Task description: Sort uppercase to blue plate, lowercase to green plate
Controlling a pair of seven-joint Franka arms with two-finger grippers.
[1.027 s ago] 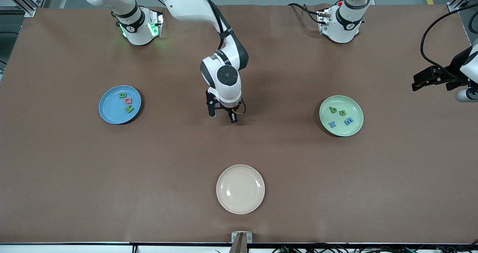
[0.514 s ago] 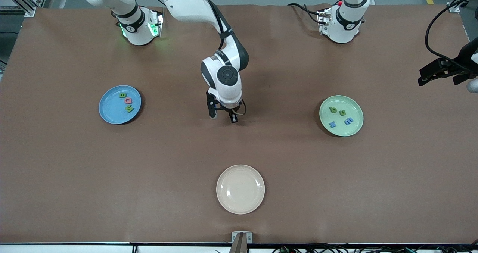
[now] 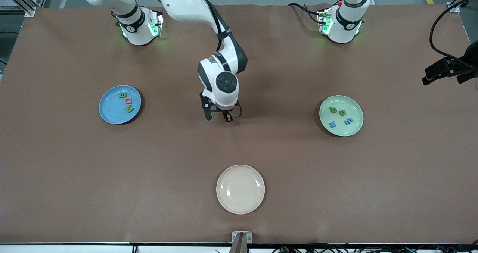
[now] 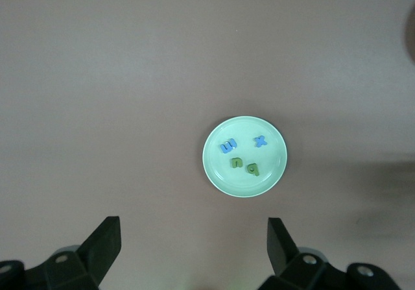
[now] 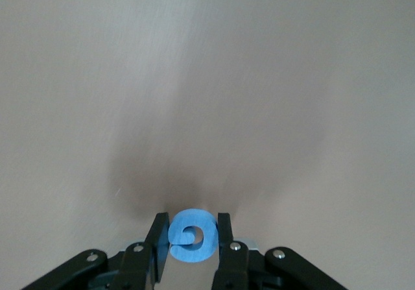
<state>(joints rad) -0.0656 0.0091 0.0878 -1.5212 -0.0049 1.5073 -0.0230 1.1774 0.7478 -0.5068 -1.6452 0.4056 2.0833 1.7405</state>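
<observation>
The blue G (image 5: 192,235) sits pinched between the fingers of my right pincer (image 3: 218,118), which is closed tight on its two sides; the right wrist view shows the letter flat-on with bare brown counter (image 3: 261,148) under it. I hold it over the middle of the counter, between the two coloured plates and apart from both.

Toward my right arm's end lies the blue plate (image 3: 109,113), and on it three capitals close together: green B (image 3: 122,95), pink Q (image 3: 128,101) and green N (image 3: 129,109), the B farthest from the front camera, the N nearest.

Toward my left arm's end lies the green plate (image 3: 354,128), and in it the four small letters: green b (image 3: 333,110) and green u (image 3: 342,113) side by side, blue x (image 3: 332,124) and blue m (image 3: 348,121) nearer the front camera. The left wrist view looks straight down on this plate.

My left pincer (image 4: 194,248) hangs high over the counter near that same end, its fingers (image 4: 104,244) spread wide apart and holding nothing; that arm waits.

A cream plate (image 3: 240,204) lies nearest the front camera, with nothing on it
</observation>
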